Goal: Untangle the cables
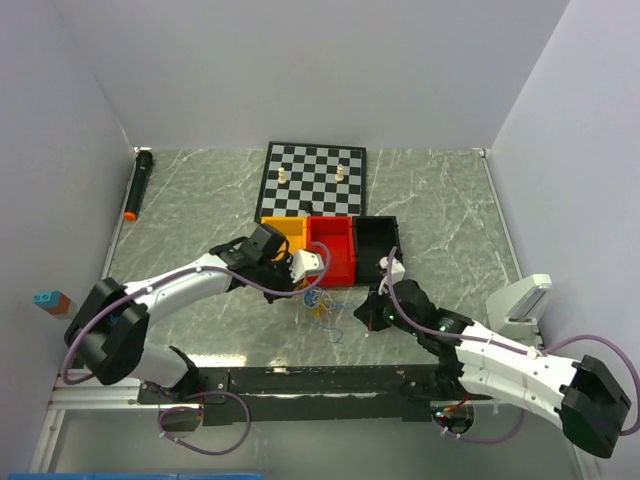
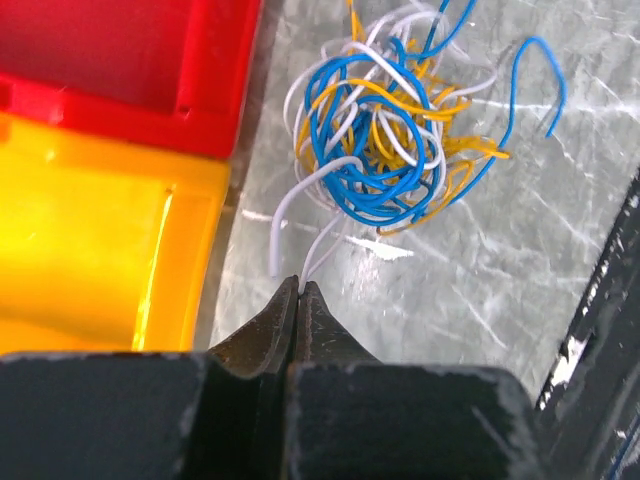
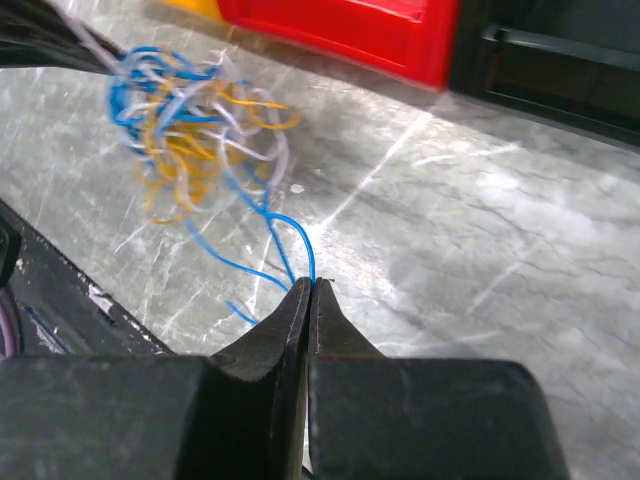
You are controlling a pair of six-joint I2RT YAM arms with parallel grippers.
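Left claw (image 2: 300, 286) pinches one whitish cable (image 2: 320, 250); right claw (image 3: 310, 286) pinches one blue cable (image 3: 312, 258).

The cables (image 2: 375, 140), thin blue, orange-yellow and whitish wires, are lying knotted in one loose curly ball on the bench (image 2: 470, 300), upper centre of the left-wrist view, loose ends trailing outward.

The cables (image 3: 190, 120) are appearing blurred in the right wrist view, and overhead their strands are showing too small to tell apart. The red tray (image 3: 340, 30) is running off the top edge.
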